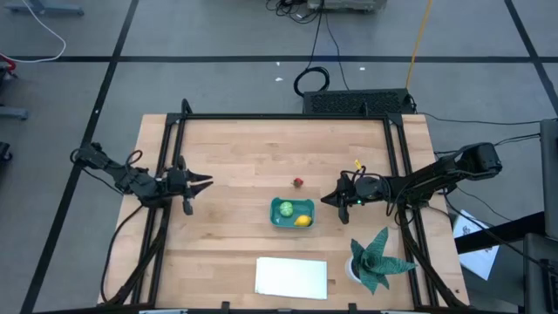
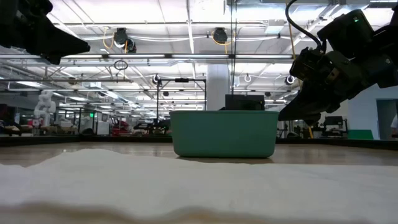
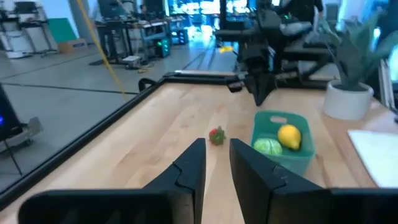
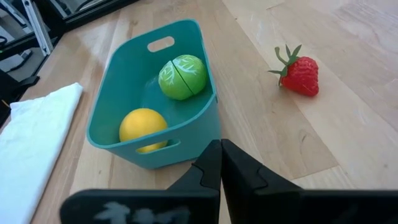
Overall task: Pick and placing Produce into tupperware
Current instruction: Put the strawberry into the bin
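Note:
The teal tub [image 1: 292,213] stands mid-table and holds the light-green piece [image 4: 181,76] and the yellow lemon [image 4: 142,126]. The red strawberry [image 1: 298,182] lies on the wood just beyond the tub's far side; it also shows in the right wrist view [image 4: 301,74]. My right gripper [image 1: 326,199] is shut and empty, right of the tub, above the table. My left gripper [image 1: 207,182] hovers at the table's left, its fingers a little apart, empty, pointing toward the strawberry [image 3: 217,135].
A flat white sheet [image 1: 291,277] lies near the front edge. A potted spiky green plant [image 1: 377,260] stands at the front right. A black frame [image 1: 288,116] borders the table's far side and both flanks.

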